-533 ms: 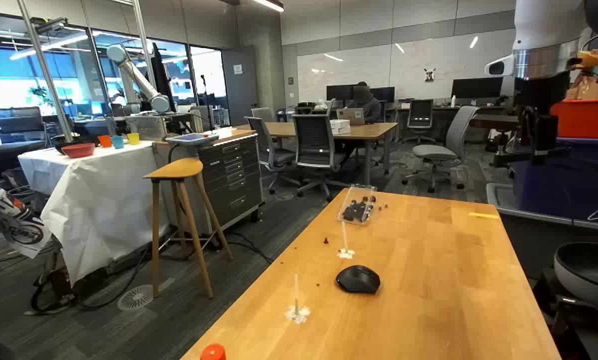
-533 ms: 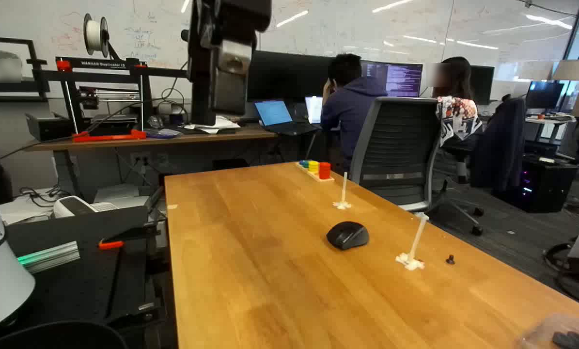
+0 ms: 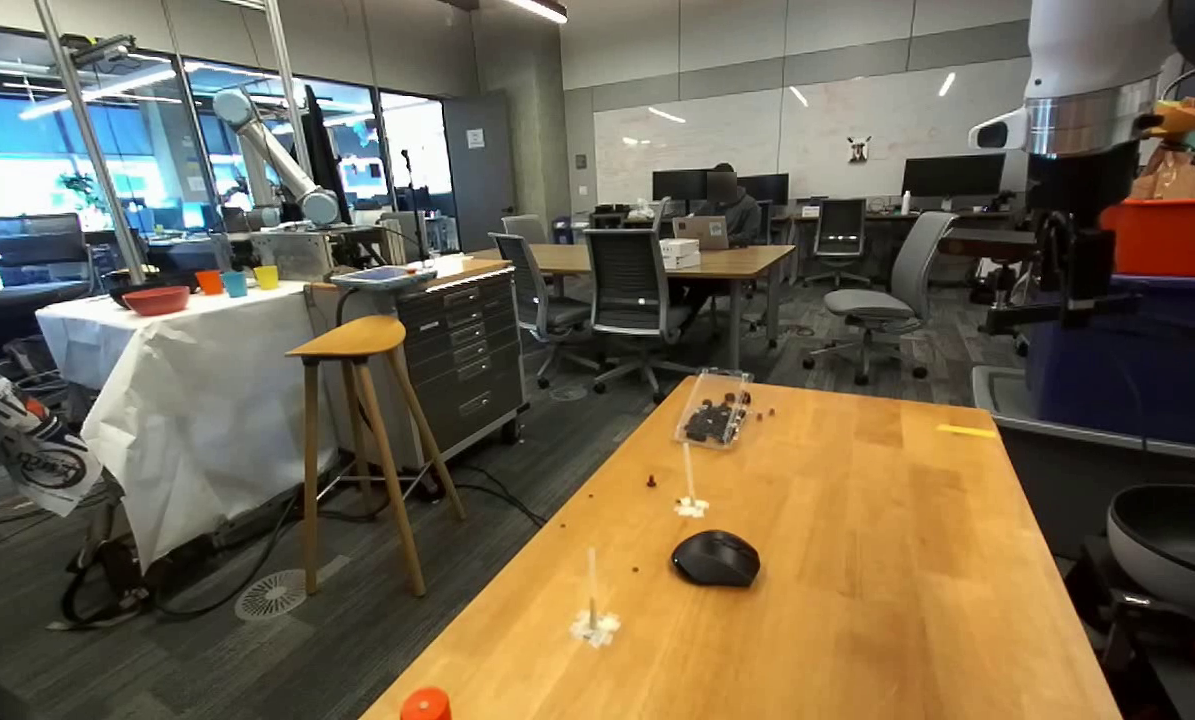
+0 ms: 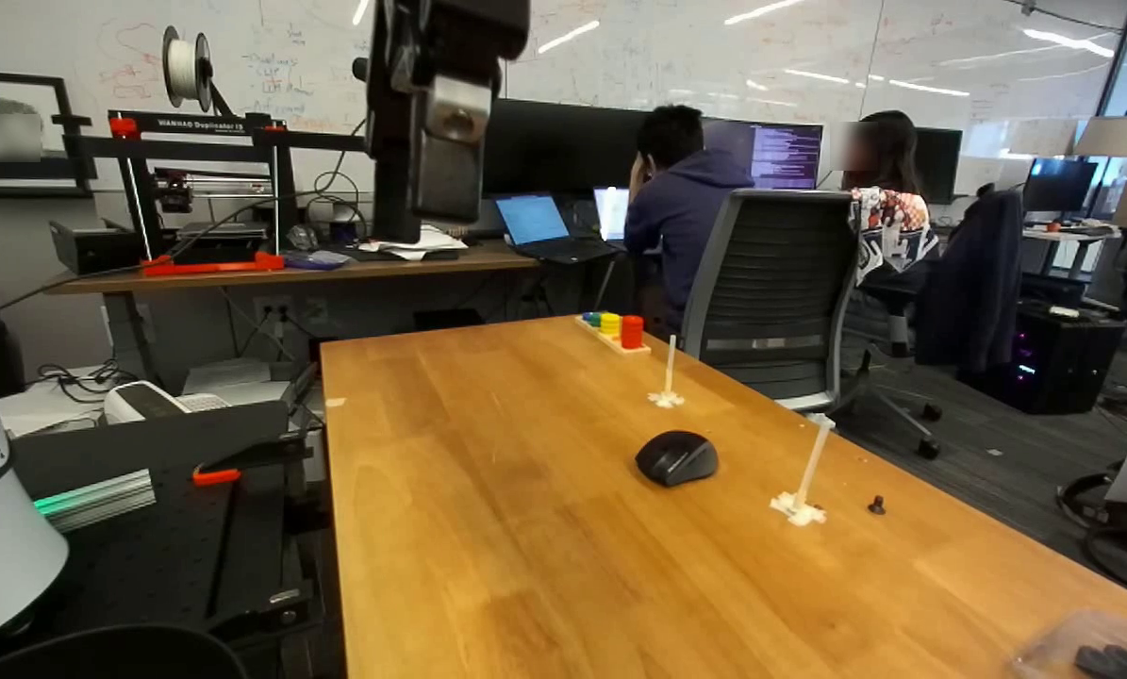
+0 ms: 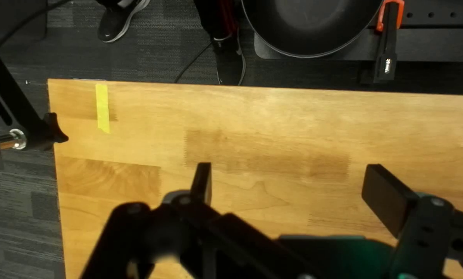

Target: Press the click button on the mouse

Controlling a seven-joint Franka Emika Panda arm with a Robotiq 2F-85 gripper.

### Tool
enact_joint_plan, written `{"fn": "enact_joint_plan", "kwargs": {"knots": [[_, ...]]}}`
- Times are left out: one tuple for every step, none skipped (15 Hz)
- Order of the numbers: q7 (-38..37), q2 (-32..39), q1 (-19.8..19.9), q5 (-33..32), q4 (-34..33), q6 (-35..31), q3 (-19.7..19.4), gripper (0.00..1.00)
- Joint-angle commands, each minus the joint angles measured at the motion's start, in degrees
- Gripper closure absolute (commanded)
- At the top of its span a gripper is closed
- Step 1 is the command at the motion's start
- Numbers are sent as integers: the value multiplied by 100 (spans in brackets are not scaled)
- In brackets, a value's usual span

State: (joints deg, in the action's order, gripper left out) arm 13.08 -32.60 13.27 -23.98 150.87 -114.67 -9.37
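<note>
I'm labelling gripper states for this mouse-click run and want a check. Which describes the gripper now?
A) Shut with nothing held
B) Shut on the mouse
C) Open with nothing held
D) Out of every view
C: in the wrist view the gripper has its fingers wide apart, only the table showing between them; the mouse rests apart from it.
</note>
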Motion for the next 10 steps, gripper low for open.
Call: {"fn": "enact_joint_plan", "kwargs": {"knots": [[-141,141,-57,-44,-69,-89,-28,0],[-283,273,-65,-119,-141,-260,40,0],[-380,360,-66,-156,-187,-361,90,0],[-469,538,-129,-105,-295,-543,140,0],[-568,651,-142,-106,-350,-695,188,0],[-683,811,-170,-123,-433,-875,256,0],[-785,972,-197,-109,-524,-1038,314,0],[-886,1139,-213,-132,-619,-1196,379,0],[-932,1299,-237,-127,-710,-1298,425,0],[-1034,1462,-263,-71,-813,-1407,462,0]]}}
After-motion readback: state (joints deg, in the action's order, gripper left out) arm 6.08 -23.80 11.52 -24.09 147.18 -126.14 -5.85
